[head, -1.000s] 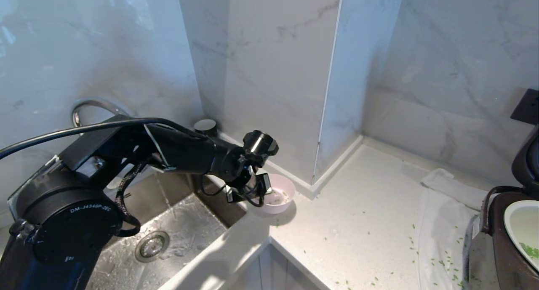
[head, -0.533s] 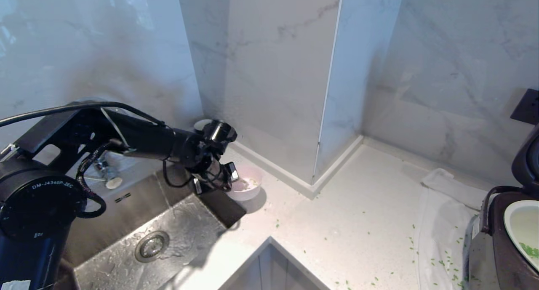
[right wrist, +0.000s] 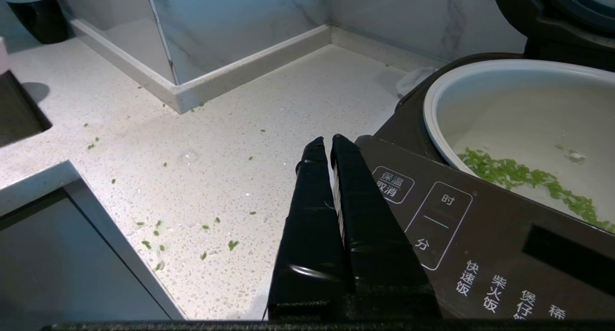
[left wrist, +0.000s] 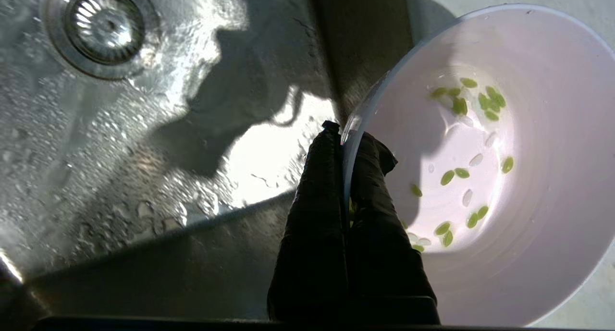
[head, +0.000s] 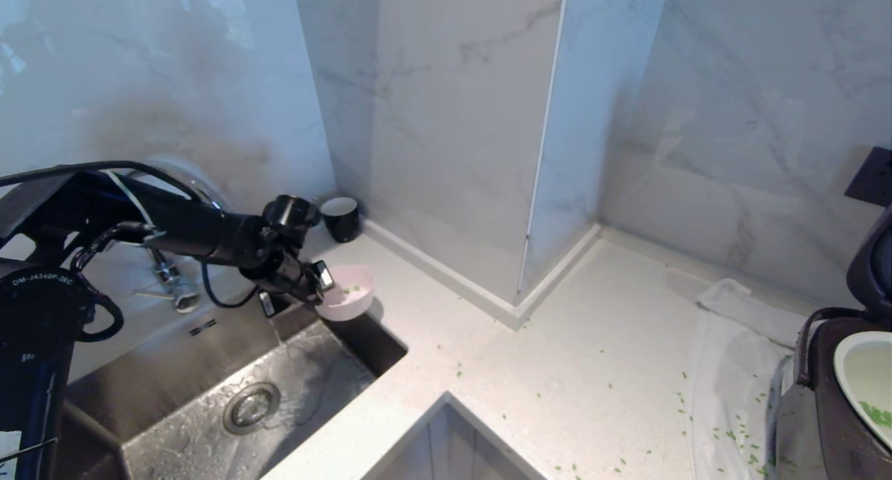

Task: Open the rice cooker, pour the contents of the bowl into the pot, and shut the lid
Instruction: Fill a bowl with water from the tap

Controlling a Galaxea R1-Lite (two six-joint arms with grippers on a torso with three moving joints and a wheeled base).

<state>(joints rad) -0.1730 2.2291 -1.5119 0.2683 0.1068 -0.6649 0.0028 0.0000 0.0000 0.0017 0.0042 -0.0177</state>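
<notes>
My left gripper (head: 322, 292) (left wrist: 347, 134) is shut on the rim of the pale pink bowl (head: 348, 300) (left wrist: 504, 187), one finger inside and one outside. It holds the bowl over the sink's back right corner. A few green bits (left wrist: 461, 105) cling inside the bowl. At the right edge stands the rice cooker (head: 819, 403) (right wrist: 480, 225) with its lid (head: 871, 271) (right wrist: 552, 14) raised. Its whitish pot (head: 860, 368) (right wrist: 519, 110) holds green contents (head: 877, 416) (right wrist: 519, 175). My right gripper (right wrist: 325, 141) is shut and empty, parked by the cooker's front panel.
The steel sink (head: 306, 382) with its drain (head: 251, 407) and faucet (head: 167, 278) lies at lower left. A black cup (head: 341, 217) stands behind the bowl. A white cloth (head: 739, 341) lies beside the cooker. Green bits (head: 725, 431) are scattered over the counter.
My left arm has swung to the left with the bowl still in its grip. It has gone from the counter by the marble pillar to the sink's corner. The right arm has kept still.
</notes>
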